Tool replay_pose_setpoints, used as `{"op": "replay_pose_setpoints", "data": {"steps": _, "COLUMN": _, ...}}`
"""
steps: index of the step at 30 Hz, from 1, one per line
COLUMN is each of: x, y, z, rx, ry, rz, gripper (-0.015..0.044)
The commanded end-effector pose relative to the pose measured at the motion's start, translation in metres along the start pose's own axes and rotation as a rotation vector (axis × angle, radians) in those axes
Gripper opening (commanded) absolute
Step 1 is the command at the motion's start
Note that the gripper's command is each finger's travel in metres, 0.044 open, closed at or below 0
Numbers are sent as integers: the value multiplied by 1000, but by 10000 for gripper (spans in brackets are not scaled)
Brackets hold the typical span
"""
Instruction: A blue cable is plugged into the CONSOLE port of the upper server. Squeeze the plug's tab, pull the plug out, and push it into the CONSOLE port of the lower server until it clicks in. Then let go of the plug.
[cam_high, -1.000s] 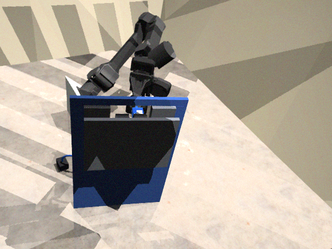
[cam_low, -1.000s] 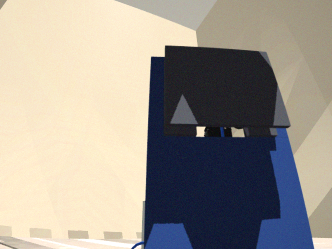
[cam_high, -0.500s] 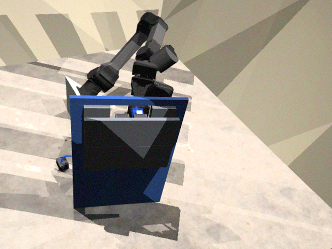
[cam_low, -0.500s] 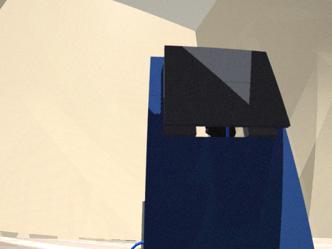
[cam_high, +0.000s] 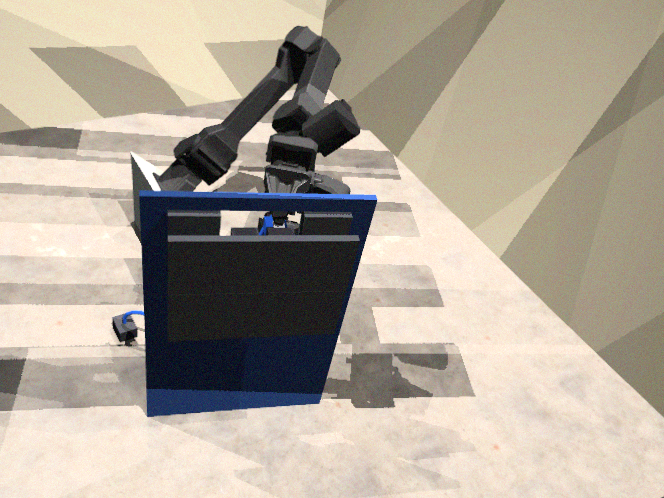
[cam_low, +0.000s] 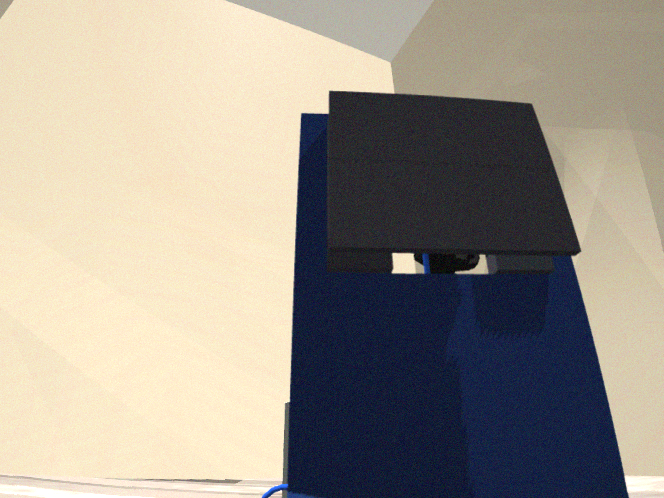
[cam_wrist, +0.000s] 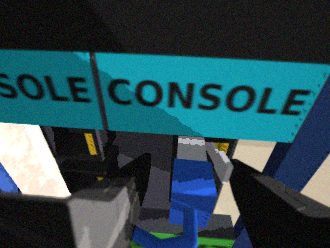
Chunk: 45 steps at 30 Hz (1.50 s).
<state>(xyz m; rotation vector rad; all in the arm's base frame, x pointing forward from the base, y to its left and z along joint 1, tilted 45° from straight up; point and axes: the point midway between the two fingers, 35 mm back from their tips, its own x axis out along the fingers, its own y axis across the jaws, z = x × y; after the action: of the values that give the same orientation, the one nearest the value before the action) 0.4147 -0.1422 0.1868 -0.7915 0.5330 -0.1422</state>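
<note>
1. Blue rack panel (cam_high: 241, 369) (cam_low: 375, 375) stands upright, our landmark!
2. Gripper (cam_high: 279, 214) (cam_wrist: 189, 162) reaches its opening, fingers spread, nothing pinched.
3. Blue plug (cam_wrist: 194, 182) sits inside it, likely light, rigid: squeeze its sides and tab.
4. Cable (cam_wrist: 190, 227) probably bends easily.

Under the teal CONSOLE label (cam_wrist: 200, 107), the blue plug (cam_wrist: 193, 182) blocks the space between the two fingers.
</note>
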Motion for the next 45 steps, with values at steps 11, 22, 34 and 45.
{"op": "replay_pose_setpoints", "data": {"steps": 11, "x": 3, "y": 0, "z": 0, "rx": 0, "ry": 1, "rz": 0, "gripper": 199}}
{"op": "replay_pose_setpoints", "data": {"steps": 22, "x": 3, "y": 0, "z": 0, "rx": 0, "ry": 1, "rz": 0, "gripper": 126}}
{"op": "replay_pose_setpoints", "data": {"steps": 34, "x": 3, "y": 0, "z": 0, "rx": 0, "ry": 1, "rz": 0, "gripper": 46}}
{"op": "replay_pose_setpoints", "data": {"steps": 45, "x": 3, "y": 0, "z": 0, "rx": 1, "ry": 1, "rz": -1, "gripper": 0}}
